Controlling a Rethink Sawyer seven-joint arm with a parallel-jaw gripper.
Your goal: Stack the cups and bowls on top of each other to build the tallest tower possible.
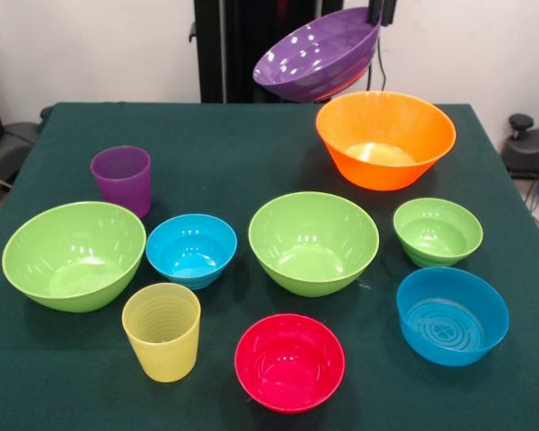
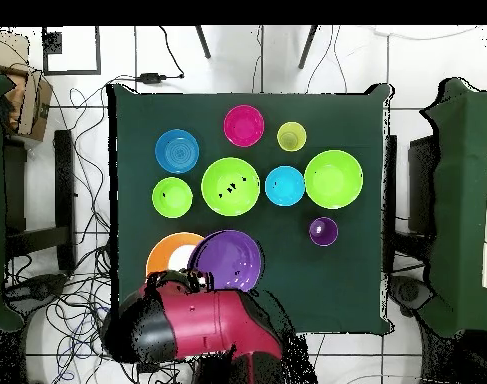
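Observation:
My gripper [image 1: 379,13] shows at the top edge, shut on the rim of the shallow purple bowl [image 1: 316,54]. It holds the bowl tilted in the air, up and to the left of the large orange bowl [image 1: 385,139]. In the overhead view the purple bowl [image 2: 227,260] partly overlaps the orange bowl [image 2: 170,252]. The orange bowl stands empty on the table. The purple cup [image 1: 121,178] and the ribbed yellow cup [image 1: 162,330] stand upright on the left side.
Standing apart on the green table [image 1: 234,153] are a large green bowl [image 1: 74,254], a small blue bowl [image 1: 190,249], a middle green bowl [image 1: 313,241], a small green bowl [image 1: 437,231], a blue bowl [image 1: 452,314] and a pink-red bowl [image 1: 289,361].

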